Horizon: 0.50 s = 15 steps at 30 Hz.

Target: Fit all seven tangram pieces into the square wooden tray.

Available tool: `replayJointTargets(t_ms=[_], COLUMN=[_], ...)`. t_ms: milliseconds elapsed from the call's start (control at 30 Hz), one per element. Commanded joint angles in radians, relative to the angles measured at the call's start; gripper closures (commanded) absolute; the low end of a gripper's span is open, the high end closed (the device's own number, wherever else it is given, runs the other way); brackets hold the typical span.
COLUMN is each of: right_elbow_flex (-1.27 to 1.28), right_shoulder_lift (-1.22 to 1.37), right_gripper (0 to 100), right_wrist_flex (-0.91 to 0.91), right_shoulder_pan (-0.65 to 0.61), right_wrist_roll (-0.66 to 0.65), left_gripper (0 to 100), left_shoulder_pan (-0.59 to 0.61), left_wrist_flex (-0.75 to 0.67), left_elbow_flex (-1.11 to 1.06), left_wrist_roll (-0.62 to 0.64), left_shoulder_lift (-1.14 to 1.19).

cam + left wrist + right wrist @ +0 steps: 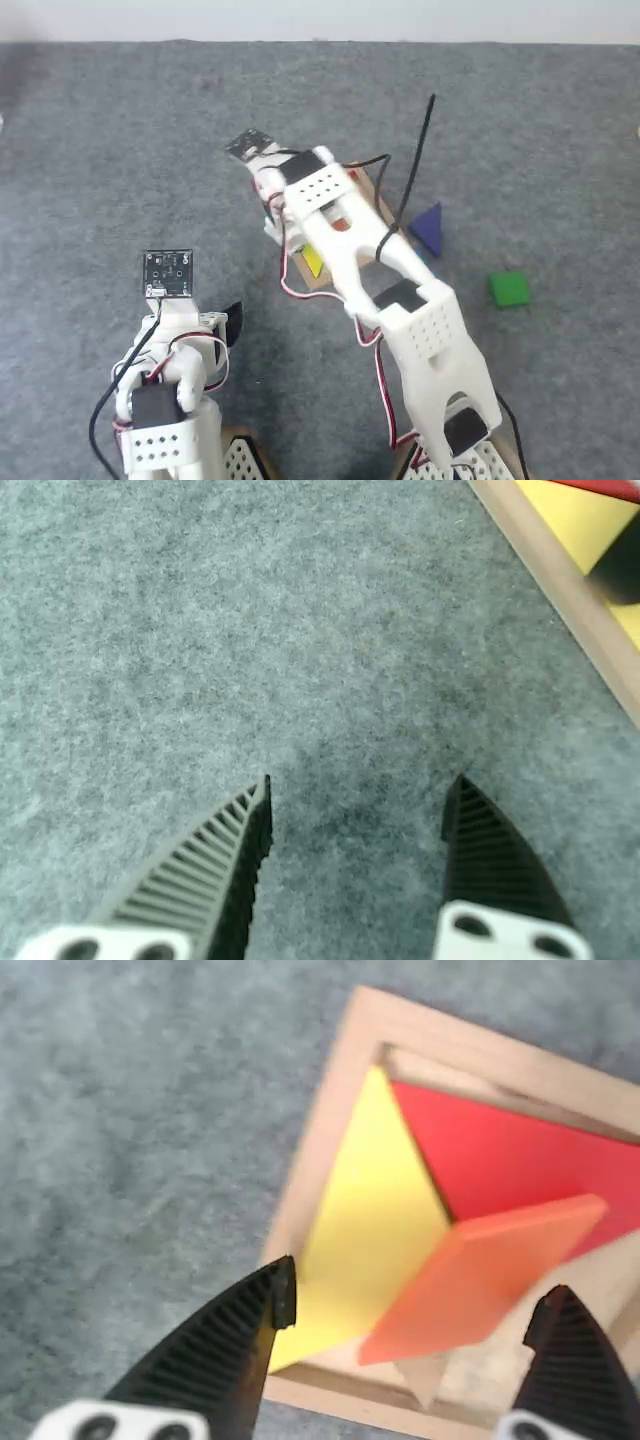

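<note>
The square wooden tray (330, 1120) holds a yellow triangle (375, 1200) and a red triangle (500, 1155). An orange piece (480, 1275) lies tilted, its edge resting over the red and yellow ones. My right gripper (415, 1305) hovers open just above it, one finger to each side. In the high view the right arm covers most of the tray (384, 204); a strip of the yellow triangle (312, 261) shows. A purple triangle (428, 227) and a green square (509, 289) lie on the carpet right of the tray. My left gripper (355, 815) is open over bare carpet, beside a tray corner (560, 585).
Grey carpet covers the whole table. The left arm (170, 390) stands at the near left, its gripper (228, 325) short of the tray. A small blue edge (424, 251) peeks out by the purple triangle.
</note>
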<state>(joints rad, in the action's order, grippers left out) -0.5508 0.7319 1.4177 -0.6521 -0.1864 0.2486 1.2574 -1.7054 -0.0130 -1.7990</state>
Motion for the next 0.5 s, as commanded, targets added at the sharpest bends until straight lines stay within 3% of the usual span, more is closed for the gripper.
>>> replayJointTargets(t_ms=[0, 467], right_elbow_flex=[-0.054, -0.057], right_shoulder_lift=[-0.010, 0.019], right_gripper=[63.8, 63.8], right_wrist_flex=[-0.015, -0.094], right_shoulder_pan=[0.044, 0.117], right_wrist_roll=[-0.014, -0.017], left_gripper=[73, 73], left_shoulder_pan=[0.000, 0.002], left_wrist_flex=[0.005, 0.005], left_elbow_flex=[0.022, 0.022], left_wrist_roll=[0.008, 0.008], left_shoulder_lift=[-0.021, -0.021])
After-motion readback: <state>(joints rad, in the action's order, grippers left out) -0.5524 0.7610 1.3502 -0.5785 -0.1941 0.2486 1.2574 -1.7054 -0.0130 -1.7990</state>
